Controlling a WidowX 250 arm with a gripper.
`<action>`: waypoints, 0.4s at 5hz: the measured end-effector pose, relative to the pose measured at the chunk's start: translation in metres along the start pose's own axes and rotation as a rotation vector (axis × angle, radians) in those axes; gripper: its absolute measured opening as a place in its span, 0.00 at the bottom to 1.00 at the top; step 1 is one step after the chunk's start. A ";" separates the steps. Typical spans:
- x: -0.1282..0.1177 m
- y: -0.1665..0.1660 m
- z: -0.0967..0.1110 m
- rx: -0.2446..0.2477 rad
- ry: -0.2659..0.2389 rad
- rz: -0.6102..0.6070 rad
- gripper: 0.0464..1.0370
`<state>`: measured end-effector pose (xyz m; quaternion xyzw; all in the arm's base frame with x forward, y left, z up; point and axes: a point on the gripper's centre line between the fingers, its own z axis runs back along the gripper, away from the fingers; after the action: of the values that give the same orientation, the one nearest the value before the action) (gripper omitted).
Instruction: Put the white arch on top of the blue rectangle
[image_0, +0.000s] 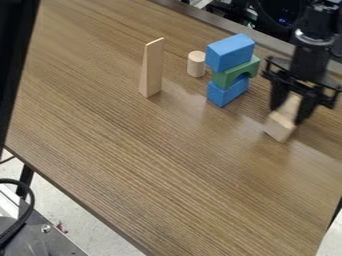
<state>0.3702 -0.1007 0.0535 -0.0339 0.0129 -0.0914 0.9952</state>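
The arm (316, 52) is seen at the upper right, hung above the tabletop (167, 165) with its wrist slanted slightly, so that the end effector (288, 114) is pointed downward and a little toward the picture's left. A pale block (280, 127) is clasped between the two fingers, held tilted beside the stack; whether it is the white arch cannot be told. The blue rectangle (230, 53) is supported by a green arch (225, 78), itself set on a lower blue block (227, 93).
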 end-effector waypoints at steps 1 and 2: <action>-0.009 0.002 0.037 0.028 -0.020 -0.077 0.46; -0.017 0.002 0.058 0.029 -0.026 -0.190 0.46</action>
<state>0.3559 -0.0921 0.1116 -0.0217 -0.0044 -0.1849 0.9825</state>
